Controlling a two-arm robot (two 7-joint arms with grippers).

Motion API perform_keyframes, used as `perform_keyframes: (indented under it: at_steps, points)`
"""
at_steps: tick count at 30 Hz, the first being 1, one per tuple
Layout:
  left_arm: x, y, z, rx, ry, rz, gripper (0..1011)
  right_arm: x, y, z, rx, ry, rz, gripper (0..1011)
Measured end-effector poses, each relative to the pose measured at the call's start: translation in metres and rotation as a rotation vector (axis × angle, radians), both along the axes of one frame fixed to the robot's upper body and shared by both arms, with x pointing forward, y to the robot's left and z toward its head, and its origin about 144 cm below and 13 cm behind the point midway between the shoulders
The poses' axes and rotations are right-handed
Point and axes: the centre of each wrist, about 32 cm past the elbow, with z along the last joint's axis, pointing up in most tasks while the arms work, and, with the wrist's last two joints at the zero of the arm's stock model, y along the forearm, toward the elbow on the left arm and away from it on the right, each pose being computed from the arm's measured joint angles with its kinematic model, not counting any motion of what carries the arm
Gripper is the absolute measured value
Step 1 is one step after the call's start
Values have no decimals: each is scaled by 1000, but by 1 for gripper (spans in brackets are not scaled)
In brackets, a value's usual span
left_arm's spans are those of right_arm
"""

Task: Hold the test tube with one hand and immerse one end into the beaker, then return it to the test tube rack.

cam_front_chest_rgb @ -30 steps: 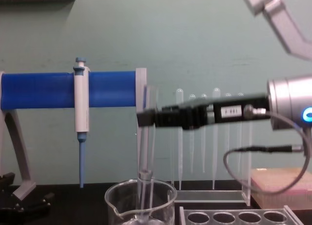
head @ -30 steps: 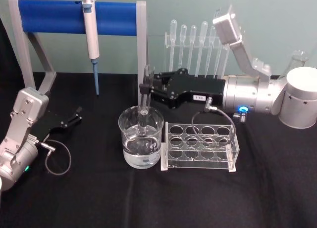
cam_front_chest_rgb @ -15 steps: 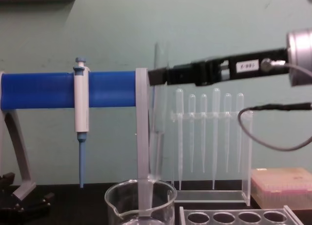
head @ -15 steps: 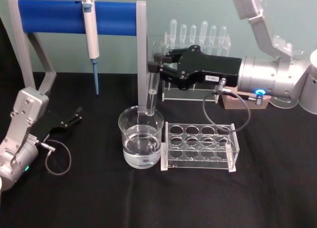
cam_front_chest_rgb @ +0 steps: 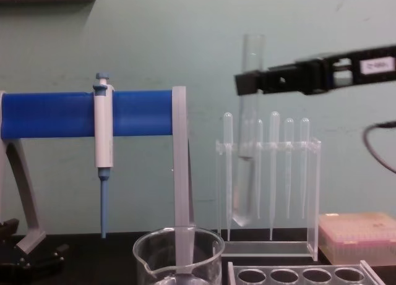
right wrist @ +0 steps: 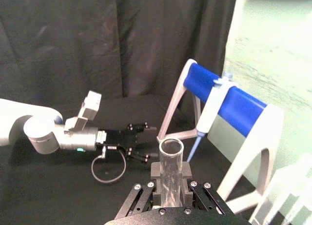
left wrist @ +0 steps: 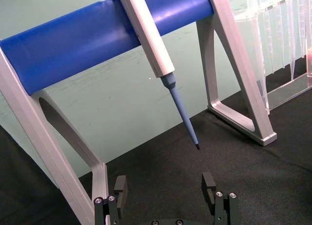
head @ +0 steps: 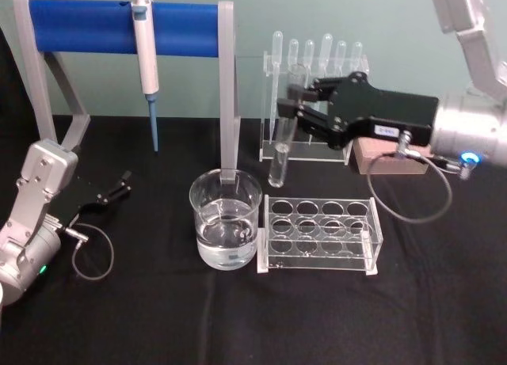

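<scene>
— Looking at the test tube [head: 283, 123], where is it now compared with a second ago?

— Out of the beaker [head: 225, 219]. A second ago its lower end stood down inside the glass; half a second ago it was partly raised, just above the rim. Now it hangs upright in the air, up and to the right of the beaker, above the back of the clear rack [head: 320, 236], with the row of pipettes [head: 317, 56] behind it. From the chest view, the tube [cam_front_chest_rgb: 248, 130] has its round bottom well above the beaker rim [cam_front_chest_rgb: 178, 243].

— And the right hand [head: 295, 112]?

— Clamped on the tube near its upper part, jaws narrow around the glass. The right wrist view shows the open mouth of the tube [right wrist: 171, 173] standing up between the fingers [right wrist: 186, 171], so the grip looks square.

— So the dip is done?

— I'd judge so. The immersing step seems finished, and the arm is on the return leg, carrying the tube back toward the right. What's left is probably setting it down, perhaps in the rack.

— The left hand [head: 112, 190]?

— Parked low over the black table [head: 238, 317] at the left, fingers [left wrist: 209, 184] spread apart, holding nothing.
</scene>
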Motion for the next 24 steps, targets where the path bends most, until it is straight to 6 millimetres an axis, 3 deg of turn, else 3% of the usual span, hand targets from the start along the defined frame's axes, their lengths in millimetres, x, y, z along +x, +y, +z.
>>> perform_keyframes:
  at_steps: [13,24]
  points:
    - [0,0,0,0,0,0,1000,-32,-29,-32,26,22,-69,238]
    - [0,0,0,0,0,0,1000,-34,-31,-44,12,15,-92,238]
